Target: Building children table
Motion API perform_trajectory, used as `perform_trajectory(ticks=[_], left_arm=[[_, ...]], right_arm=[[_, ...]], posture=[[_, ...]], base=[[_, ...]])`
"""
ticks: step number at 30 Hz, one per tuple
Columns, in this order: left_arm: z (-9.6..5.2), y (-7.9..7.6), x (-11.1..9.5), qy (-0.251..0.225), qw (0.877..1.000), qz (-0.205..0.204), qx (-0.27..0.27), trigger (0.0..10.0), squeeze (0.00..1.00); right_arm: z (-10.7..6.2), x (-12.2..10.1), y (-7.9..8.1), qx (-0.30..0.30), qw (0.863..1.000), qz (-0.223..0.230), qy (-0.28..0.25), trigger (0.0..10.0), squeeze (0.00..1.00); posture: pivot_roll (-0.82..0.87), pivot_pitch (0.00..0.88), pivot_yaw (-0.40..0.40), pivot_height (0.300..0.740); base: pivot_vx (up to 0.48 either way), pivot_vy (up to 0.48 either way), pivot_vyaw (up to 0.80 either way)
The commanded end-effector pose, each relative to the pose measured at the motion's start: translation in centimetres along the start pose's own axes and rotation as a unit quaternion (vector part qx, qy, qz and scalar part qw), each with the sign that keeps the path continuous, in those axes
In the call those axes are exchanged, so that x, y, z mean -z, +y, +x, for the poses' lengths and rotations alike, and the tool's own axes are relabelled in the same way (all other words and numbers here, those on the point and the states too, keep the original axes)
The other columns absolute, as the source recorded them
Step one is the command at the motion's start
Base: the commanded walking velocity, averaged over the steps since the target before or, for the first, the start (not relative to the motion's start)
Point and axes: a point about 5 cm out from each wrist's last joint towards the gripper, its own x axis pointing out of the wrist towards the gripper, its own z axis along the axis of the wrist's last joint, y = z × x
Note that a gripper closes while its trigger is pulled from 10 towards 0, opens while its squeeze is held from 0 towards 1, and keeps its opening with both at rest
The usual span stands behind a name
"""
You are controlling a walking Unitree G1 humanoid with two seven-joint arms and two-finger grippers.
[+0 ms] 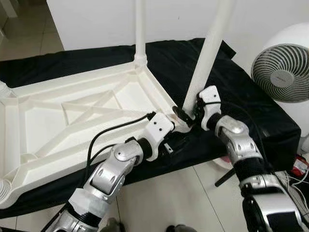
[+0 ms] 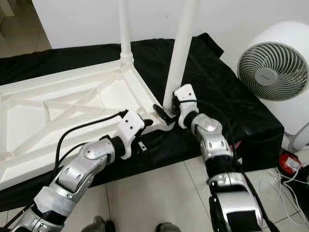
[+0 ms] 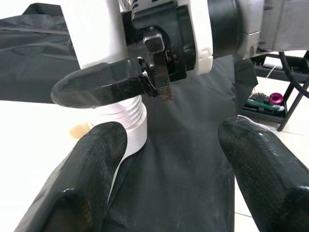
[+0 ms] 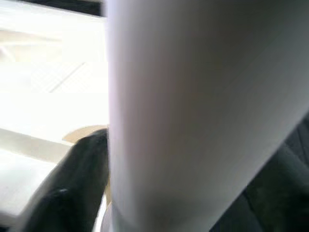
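Note:
A white children's table top (image 1: 72, 111) lies upside down on a black cloth. One white leg (image 1: 140, 29) stands screwed in at its far corner. At the near right corner a second white leg (image 1: 208, 53) stands slightly tilted, and my right gripper (image 1: 189, 114) is shut on its lower end. The right wrist view has that leg (image 4: 193, 111) between my black fingers (image 4: 79, 183). My left gripper (image 3: 174, 159) is open just beside that corner, with the leg's ribbed base (image 3: 128, 121) beyond its fingertips (image 3: 91, 179).
The black cloth (image 1: 231, 87) covers a low platform that runs well past the corner on the right. A white round fan (image 1: 282, 72) stands at the right. Cables and a red object (image 2: 289, 163) lie on the tiled floor. A rack of small items (image 3: 270, 99) stands farther off.

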Motion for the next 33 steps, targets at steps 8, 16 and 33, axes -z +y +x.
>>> perform_trajectory(ticks=[8, 16, 33], left_arm=[[0.1, -0.1, 0.0, -0.001, 1.000, 0.002, 0.020, 10.0, 0.00], [0.2, -0.3, 0.0, -0.002, 1.000, -0.001, 0.022, 10.0, 0.00], [0.3, -0.6, 0.1, -0.001, 1.000, -0.005, 0.030, 10.0, 0.00]], right_arm=[[-0.4, 0.7, -0.6, -0.026, 0.999, -0.024, 0.017, 0.0, 0.00], [-1.2, 1.8, -0.6, -0.011, 1.000, 0.013, 0.002, 0.0, 0.00], [-1.2, 0.9, 0.9, 0.207, 0.974, 0.092, -0.008, 10.0, 0.00]], posture=[[-0.07, 0.068, 0.016, 0.740], [-0.08, 0.083, 0.012, 0.740], [-0.10, 0.091, 0.014, 0.740]], base=[[0.000, 0.000, 0.00], [0.000, 0.000, 0.00], [0.000, 0.000, 0.00]])
